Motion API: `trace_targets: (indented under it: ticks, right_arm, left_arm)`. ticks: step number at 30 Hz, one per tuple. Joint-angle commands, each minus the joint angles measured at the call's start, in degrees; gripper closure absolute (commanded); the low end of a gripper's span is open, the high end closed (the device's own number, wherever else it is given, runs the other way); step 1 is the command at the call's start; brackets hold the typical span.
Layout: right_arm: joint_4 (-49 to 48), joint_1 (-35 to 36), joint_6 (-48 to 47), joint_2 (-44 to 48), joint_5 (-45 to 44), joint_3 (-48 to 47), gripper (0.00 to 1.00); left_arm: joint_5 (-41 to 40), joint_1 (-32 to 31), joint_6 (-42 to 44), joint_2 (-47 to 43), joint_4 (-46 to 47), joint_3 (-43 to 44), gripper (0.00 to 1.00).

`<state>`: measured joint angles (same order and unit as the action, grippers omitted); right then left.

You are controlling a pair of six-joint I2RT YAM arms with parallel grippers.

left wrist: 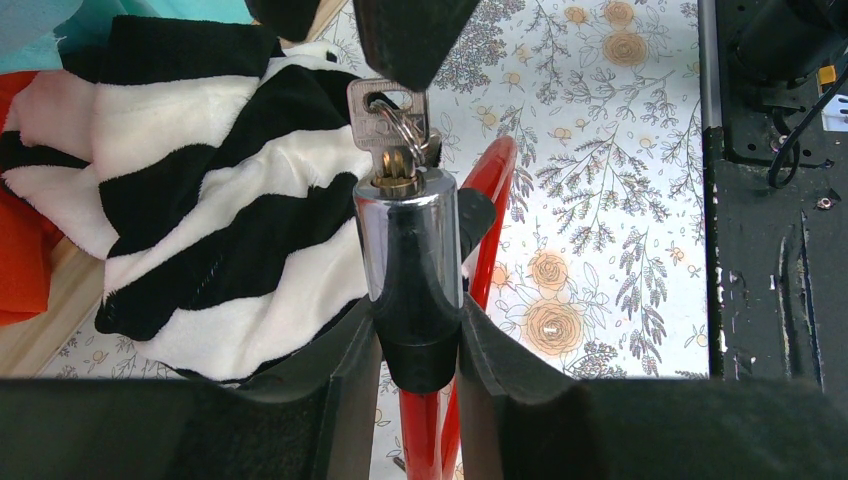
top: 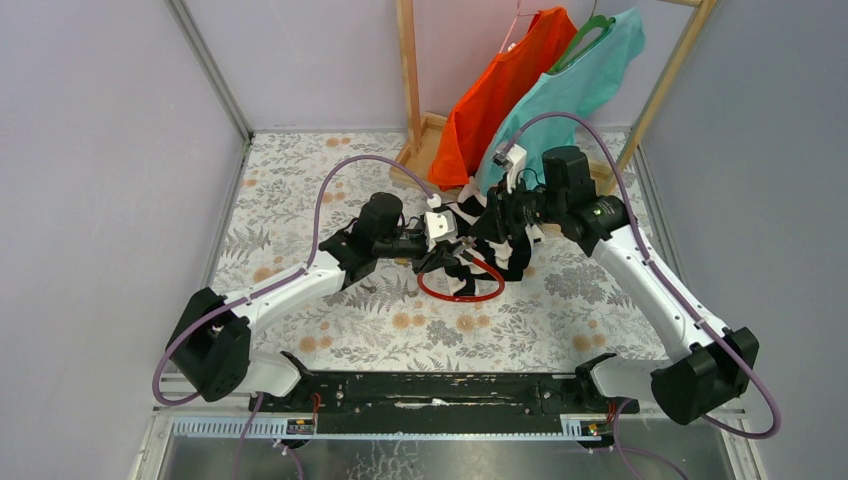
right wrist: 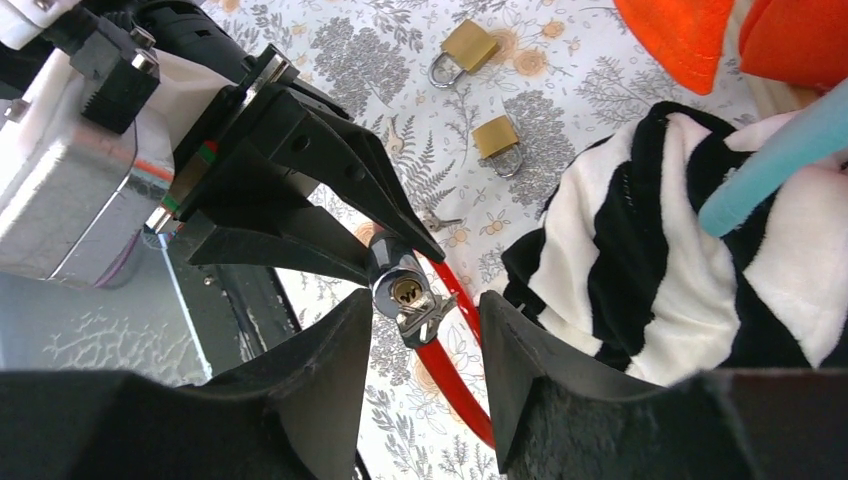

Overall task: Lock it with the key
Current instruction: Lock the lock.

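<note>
A red cable lock (top: 462,293) has a chrome and black cylinder (left wrist: 410,245). My left gripper (left wrist: 420,335) is shut on the cylinder's black lower part and holds it above the table. A small silvery key (left wrist: 387,118) on a ring stands at the cylinder's brass keyhole end; I cannot tell how deep its blade sits. In the right wrist view the key (right wrist: 428,314) hangs between the fingers of my right gripper (right wrist: 420,318), which is open and not touching it. The cylinder (right wrist: 392,282) faces that camera. In the top view the left gripper (top: 435,260) and right gripper (top: 485,248) meet over the red loop.
Two brass padlocks (right wrist: 468,45) (right wrist: 497,140) lie on the floral cloth, with a small dark metal piece (right wrist: 437,219) near them. A black-and-white striped fabric (right wrist: 650,260) lies beside the lock. Orange and teal garments (top: 560,70) hang on a wooden rack at the back.
</note>
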<state>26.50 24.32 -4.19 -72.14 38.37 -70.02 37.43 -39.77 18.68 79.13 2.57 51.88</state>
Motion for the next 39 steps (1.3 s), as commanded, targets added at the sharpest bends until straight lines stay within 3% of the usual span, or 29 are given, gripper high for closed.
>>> trace_targets:
  ticks: [1, 22, 27, 35, 39]
  right_arm:
    - [0.62, -0.28, 1.36, -1.32, 4.78, -1.96, 0.5]
    - [3.7, -0.31, -6.48, -4.06, 7.0, -1.99, 0.74]
    - [6.34, -0.29, -16.99, -5.47, 8.52, -3.15, 0.82]
    - [11.06, -0.29, -43.71, -7.9, 10.96, -4.6, 0.86]
    - [10.96, -0.24, -55.3, -8.1, 10.52, -3.29, 0.93]
  left_arm:
    - [0.36, -0.69, -0.33, 0.74, -2.75, 0.86, 1.0]
    - [-0.02, -0.67, -1.12, 0.73, -2.22, 0.49, 1.0]
    - [0.75, -0.62, -0.6, 0.41, -2.25, 0.27, 1.0]
    - [1.38, -0.64, 0.59, -0.41, -2.24, -0.19, 1.0]
    - [2.14, -0.69, 1.22, -1.04, -2.22, -0.63, 1.0]
